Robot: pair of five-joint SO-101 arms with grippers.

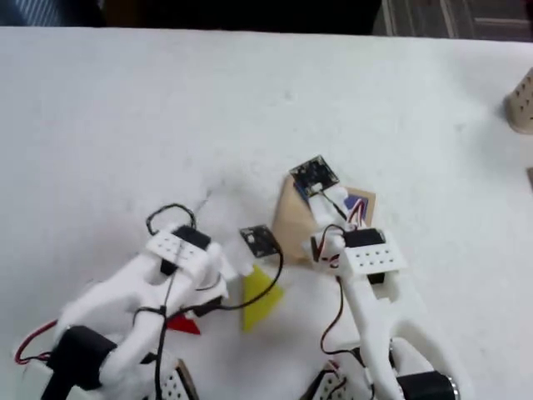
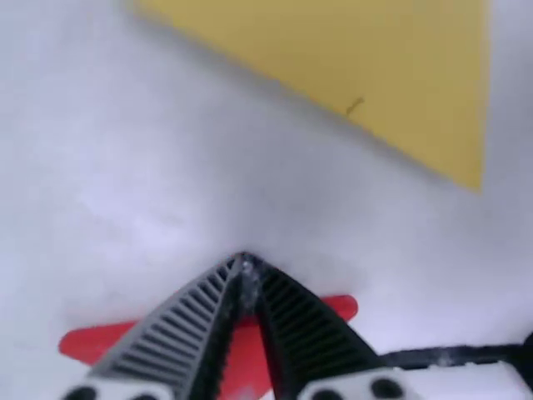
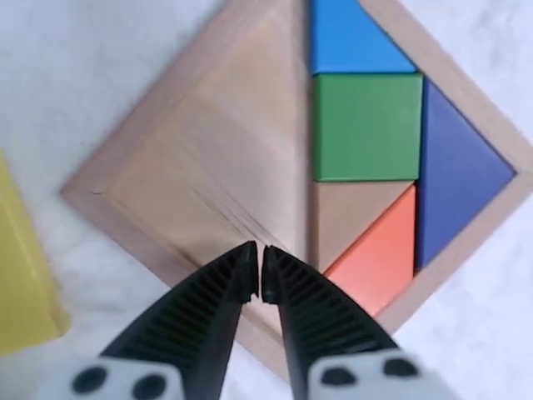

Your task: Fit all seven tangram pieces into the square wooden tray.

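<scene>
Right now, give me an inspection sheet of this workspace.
Surface: white table.
Job's things: tray holds blue triangle, green square, dark blue triangle and orange triangle; its other half is bare. Yellow piece and red piece lie outside it on the table.
Clutter: beige perforated object at the far right edge.
Grippers: left gripper shut, low over the red piece; right gripper shut, above the tray's bare half.
Cables: black cable loops out beside the left arm.
Surroundings: dark floor beyond the far edge.
</scene>
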